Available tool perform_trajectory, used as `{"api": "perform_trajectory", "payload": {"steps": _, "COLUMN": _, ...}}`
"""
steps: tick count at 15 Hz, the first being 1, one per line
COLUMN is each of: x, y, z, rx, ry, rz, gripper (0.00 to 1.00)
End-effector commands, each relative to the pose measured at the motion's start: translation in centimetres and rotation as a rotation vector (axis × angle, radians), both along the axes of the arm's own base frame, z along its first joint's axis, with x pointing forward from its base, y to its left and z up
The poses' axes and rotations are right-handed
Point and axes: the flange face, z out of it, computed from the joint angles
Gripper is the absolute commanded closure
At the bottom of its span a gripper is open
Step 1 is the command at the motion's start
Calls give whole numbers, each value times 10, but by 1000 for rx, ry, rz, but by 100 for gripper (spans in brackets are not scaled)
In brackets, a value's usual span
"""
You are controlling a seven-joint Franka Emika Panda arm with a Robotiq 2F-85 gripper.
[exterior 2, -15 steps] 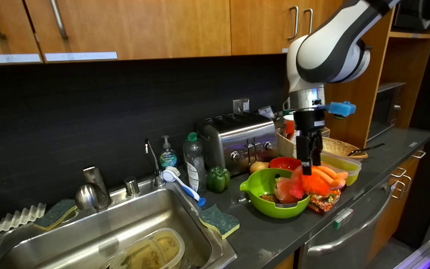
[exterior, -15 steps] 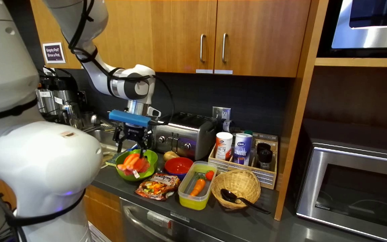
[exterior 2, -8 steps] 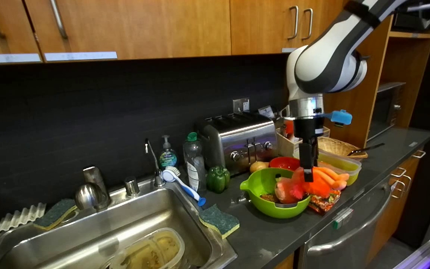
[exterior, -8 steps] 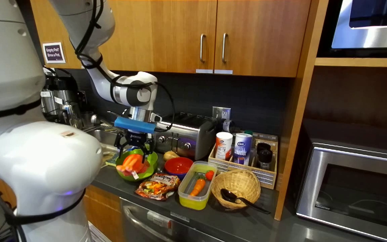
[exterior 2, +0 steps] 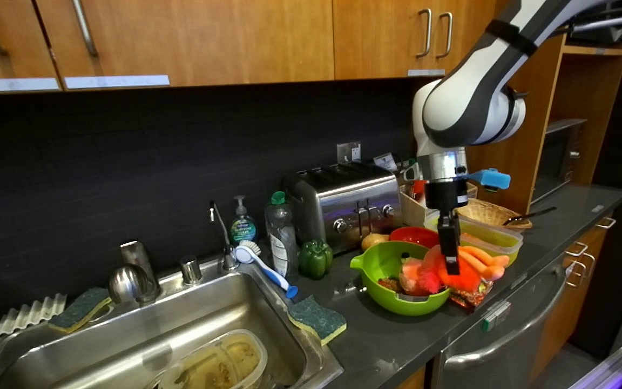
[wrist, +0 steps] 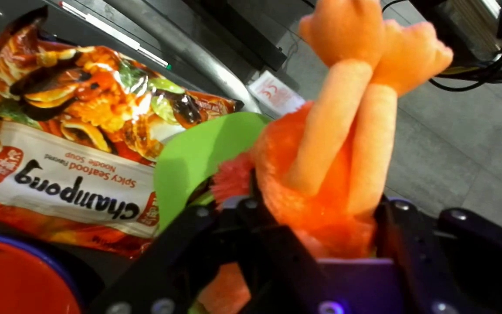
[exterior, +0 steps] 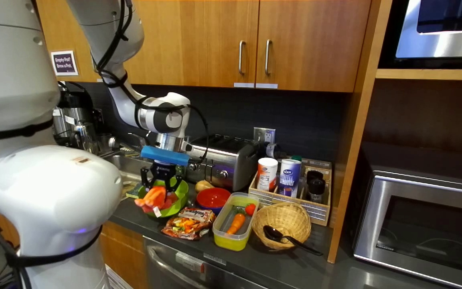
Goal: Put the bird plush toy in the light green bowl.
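Shifted nearer, bird plush toy [exterior 2: 431, 273] is between gripper's closing fingers, presumably to correct its overhang past light green bowl [exterior 2: 397, 306].

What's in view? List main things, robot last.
sink: one, silver, in counter
toaster: one, silver, on counter
red bowl: one, red, before toaster
container: one, yellow-green, beside red bowl
noodle packet: one, mostly red, beside container
basket: one, tan, beside container
spoon: one, black, partly in basket
light green bowl: one, lime, on counter
bird plush toy: one, pink-orange, partly in that bowl
sponges: two, green-yellow, by sink
pepper: one, green, by toaster
arm: one, white, above counter
gripper: one, black, flanking toy; grip unclear
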Motion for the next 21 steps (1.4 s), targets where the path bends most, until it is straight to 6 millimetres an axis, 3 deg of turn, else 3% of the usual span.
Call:
{"api": "perform_trajectory", "payload": {"steps": 1, "x": 7, "y": 2, "z": 1, "rx": 24, "ry": -4, "rz": 17, "gripper": 80}}
{"api": "perform_trajectory", "payload": {"steps": 4, "x": 11, "y": 11, "z": 9, "rx": 31, "ry": -16, "rz": 30, "gripper": 85}}
{"api": "perform_trajectory", "payload": {"steps": 12, "x": 32, "y": 71, "z": 40, "rx": 61, "ry": -84, "rz": 141, "gripper": 90}}
{"api": "perform_trajectory", "payload": {"steps": 21, "x": 46, "y": 79, "z": 44, "rx": 76, "ry": -94, "rz": 149, "gripper": 90}}
